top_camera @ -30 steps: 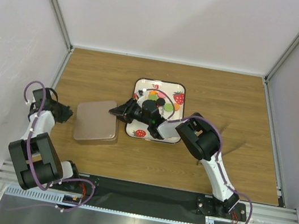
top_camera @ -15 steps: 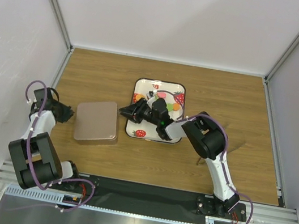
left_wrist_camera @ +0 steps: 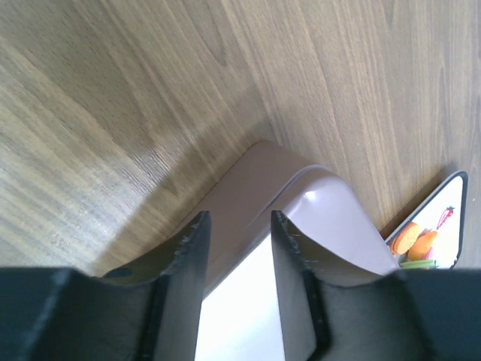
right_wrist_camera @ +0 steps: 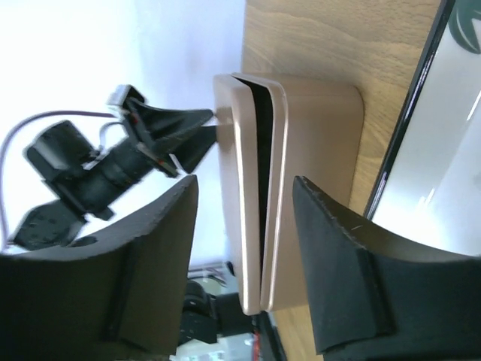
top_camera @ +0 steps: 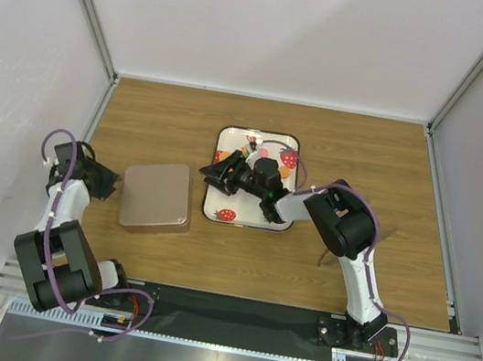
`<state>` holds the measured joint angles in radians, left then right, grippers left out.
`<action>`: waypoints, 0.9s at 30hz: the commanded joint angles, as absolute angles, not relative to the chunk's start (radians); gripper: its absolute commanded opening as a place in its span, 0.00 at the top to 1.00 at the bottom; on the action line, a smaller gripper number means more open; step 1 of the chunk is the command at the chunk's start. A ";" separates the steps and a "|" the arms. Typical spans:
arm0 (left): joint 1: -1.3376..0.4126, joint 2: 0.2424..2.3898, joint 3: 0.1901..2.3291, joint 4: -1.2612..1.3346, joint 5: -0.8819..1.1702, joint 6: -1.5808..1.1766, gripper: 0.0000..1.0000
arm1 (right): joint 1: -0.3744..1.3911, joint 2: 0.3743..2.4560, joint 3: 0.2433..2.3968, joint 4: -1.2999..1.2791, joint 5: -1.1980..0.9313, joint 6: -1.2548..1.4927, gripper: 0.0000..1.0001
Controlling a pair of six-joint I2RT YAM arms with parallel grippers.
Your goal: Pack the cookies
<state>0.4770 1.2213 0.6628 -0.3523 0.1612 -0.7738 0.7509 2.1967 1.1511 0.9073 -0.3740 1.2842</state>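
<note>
On the tray (top_camera: 216, 197), cookies (left_wrist_camera: 412, 238), orange, seemingly green.

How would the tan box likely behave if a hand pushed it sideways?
The box is low, flat and broad, so it should slide rather than tip. Its smooth, glossy shell looks stiff and possibly slippery to pinch. A dark gap splits its side, so the top half may be loose.

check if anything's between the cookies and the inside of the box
Yes, the lid sits on the box, with only a thin slit showing in the right wrist view. The cookies lie on the tray beside it, so the lid likely has to come off first.
</note>
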 commanded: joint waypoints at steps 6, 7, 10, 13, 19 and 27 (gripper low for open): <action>0.472 1.128 0.713 -0.411 0.158 -0.698 0.48 | 0.761 2.128 1.250 0.724 -0.419 1.020 0.30; 0.472 1.117 0.709 -0.416 0.164 -0.690 0.45 | 0.761 2.126 1.256 0.709 -0.420 0.993 0.26; 0.472 1.083 0.689 -0.422 0.175 -0.667 0.41 | 0.764 2.121 1.285 0.660 -0.433 0.907 0.20; 0.471 1.049 0.664 -0.425 0.179 -0.654 0.36 | 0.768 2.111 1.301 0.631 -0.442 0.841 0.15; 0.472 1.022 0.629 -0.445 0.184 -0.627 0.32 | 0.790 2.102 1.344 0.565 -0.460 0.737 0.11; 0.453 1.003 0.580 -0.446 0.196 -0.618 0.32 | 0.834 2.131 1.449 0.453 -0.469 0.673 0.11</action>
<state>0.4683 1.0302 0.5926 -0.4469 0.1726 -0.6453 0.8185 2.1567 1.3754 0.4973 -0.4580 0.7361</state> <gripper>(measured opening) 0.677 0.890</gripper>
